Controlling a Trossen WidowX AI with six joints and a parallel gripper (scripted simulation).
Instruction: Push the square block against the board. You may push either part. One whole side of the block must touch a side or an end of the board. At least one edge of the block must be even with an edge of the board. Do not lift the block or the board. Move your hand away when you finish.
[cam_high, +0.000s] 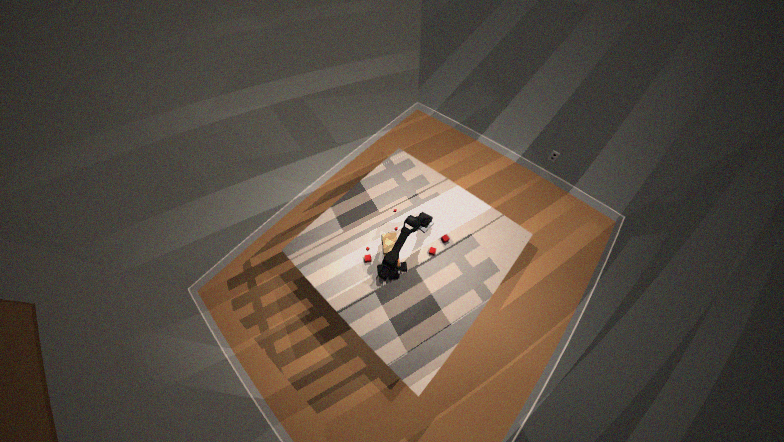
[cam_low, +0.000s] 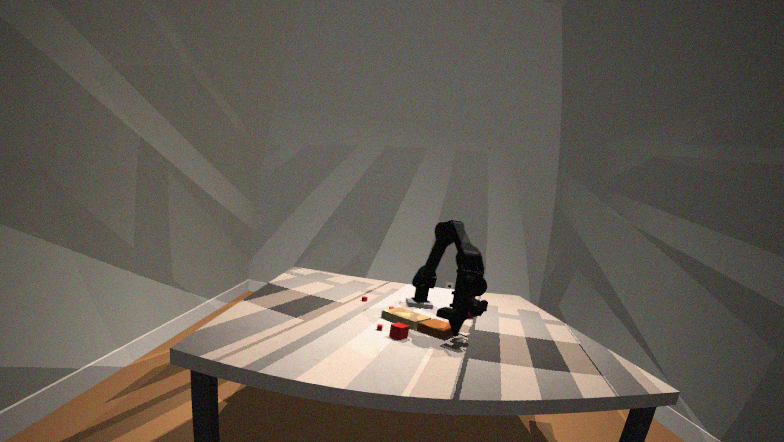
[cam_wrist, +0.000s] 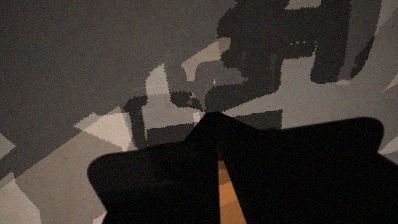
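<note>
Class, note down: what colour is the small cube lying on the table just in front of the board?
Red. The cube shows best in the exterior view.

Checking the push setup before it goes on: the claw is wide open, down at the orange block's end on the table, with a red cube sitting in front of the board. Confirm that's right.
Not quite: the claw is shut, its tips pressed together with nothing between them, as the wrist view shows. The rest stands: it is down at the orange block on the table, and a red cube sits in front of the board.

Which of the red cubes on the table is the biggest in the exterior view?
The red cube just in front of the tan board. The other red bits, such as the one near the far side, are mere specks.
</note>
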